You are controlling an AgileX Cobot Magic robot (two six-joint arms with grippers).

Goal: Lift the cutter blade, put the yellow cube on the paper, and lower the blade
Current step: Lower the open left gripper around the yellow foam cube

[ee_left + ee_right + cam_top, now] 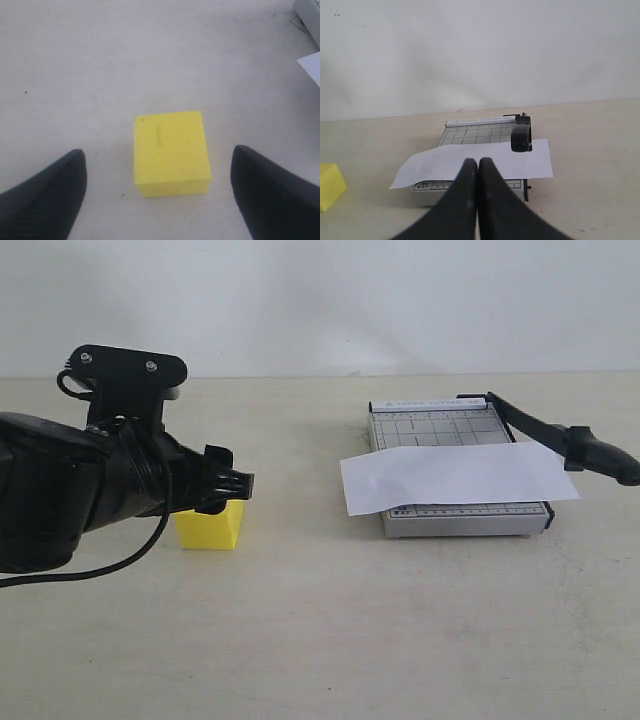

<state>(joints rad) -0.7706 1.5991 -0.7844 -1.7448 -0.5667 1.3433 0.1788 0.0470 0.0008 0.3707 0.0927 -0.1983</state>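
Note:
The yellow cube (209, 527) (171, 152) rests on the table at the left. My left gripper (232, 490) (159, 150) hangs just above it, open, one finger on each side with gaps to the cube's faces. At the right stands the grey cutter base (455, 523) with the white paper (455, 475) (480, 159) lying across it. The cutter blade (560, 440) slants from its far hinge, and its thick handle (521, 137) is a little above the paper's right end. My right gripper (479, 162) is shut and empty, short of the cutter's near edge; the exterior view does not show it.
The yellow cube (329, 185) also shows at the edge of the right wrist view. A white wall (320, 300) closes the table's far side. Bare beige tabletop (300, 450) lies between cube and cutter. A black cable (110, 565) hangs from the left arm.

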